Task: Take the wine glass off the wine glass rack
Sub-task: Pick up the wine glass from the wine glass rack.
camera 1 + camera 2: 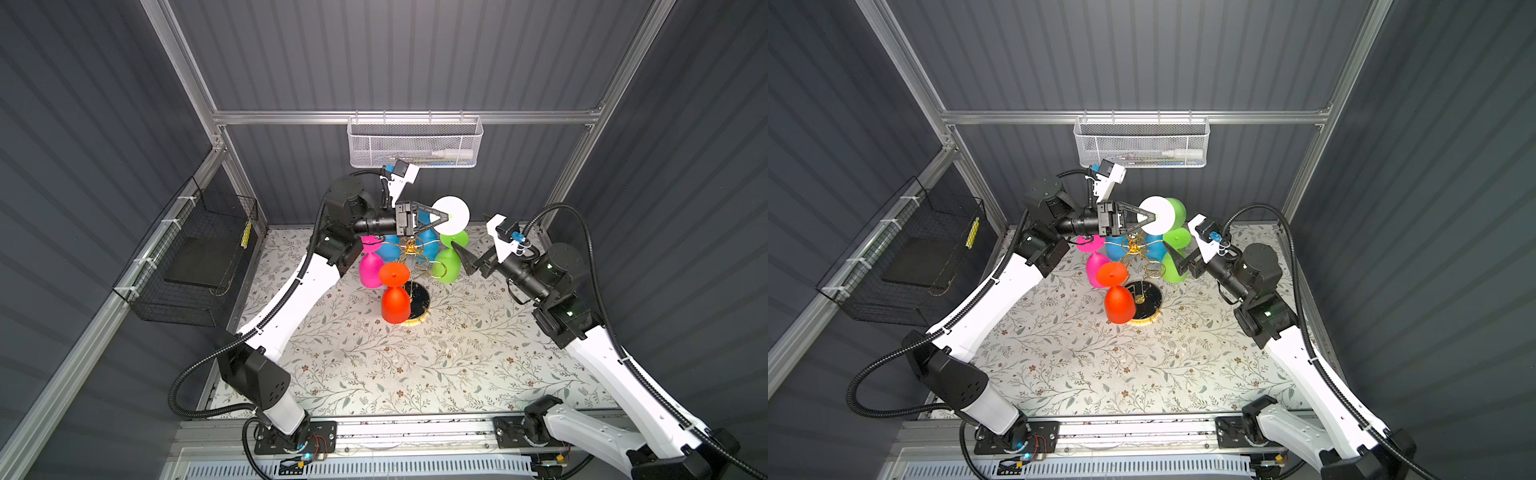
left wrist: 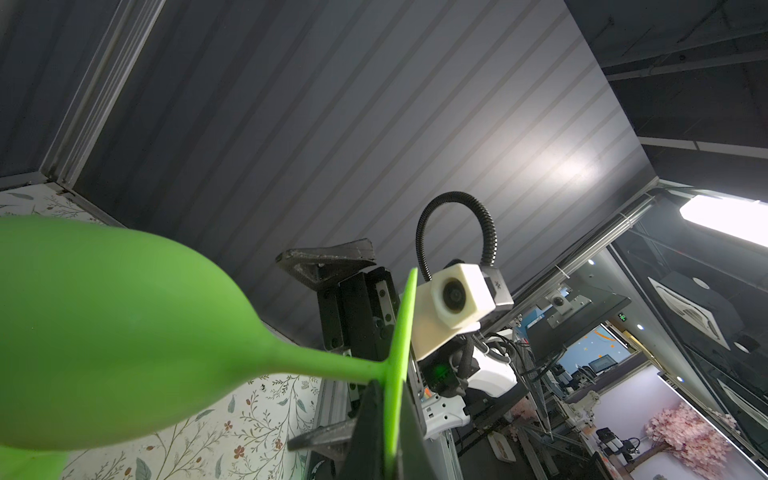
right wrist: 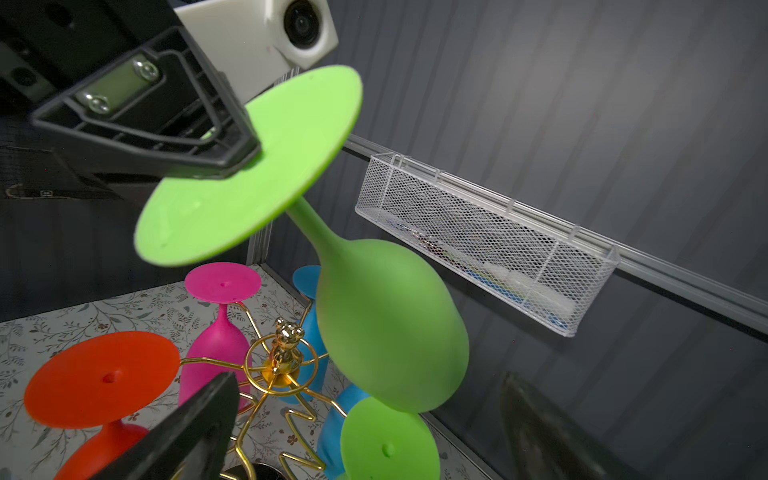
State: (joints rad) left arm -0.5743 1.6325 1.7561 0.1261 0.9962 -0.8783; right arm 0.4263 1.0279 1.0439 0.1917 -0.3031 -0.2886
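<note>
1. Floral tabletop (image 1: 374, 365): flat, so I'd set down on bare print.
2. Wine glass rack (image 1: 409, 248): thin gold wire with ring-ended arms; carry the bowl clear of them.
3. Green wine glass (image 3: 386, 328): matte, bulbous, tilted above the rack and free of it.
4. Left claw (image 1: 446, 216) is clamped on its thin disc foot; right claw (image 1: 466, 262) is apart and empty.

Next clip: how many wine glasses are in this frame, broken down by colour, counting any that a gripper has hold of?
Green wine glasses: 2, the held green glass in the left gripper and the hanging green glass on the wine glass rack
Blue wine glasses: 2
Pink wine glass: 1
Orange wine glass: 1
Total: 6
</note>
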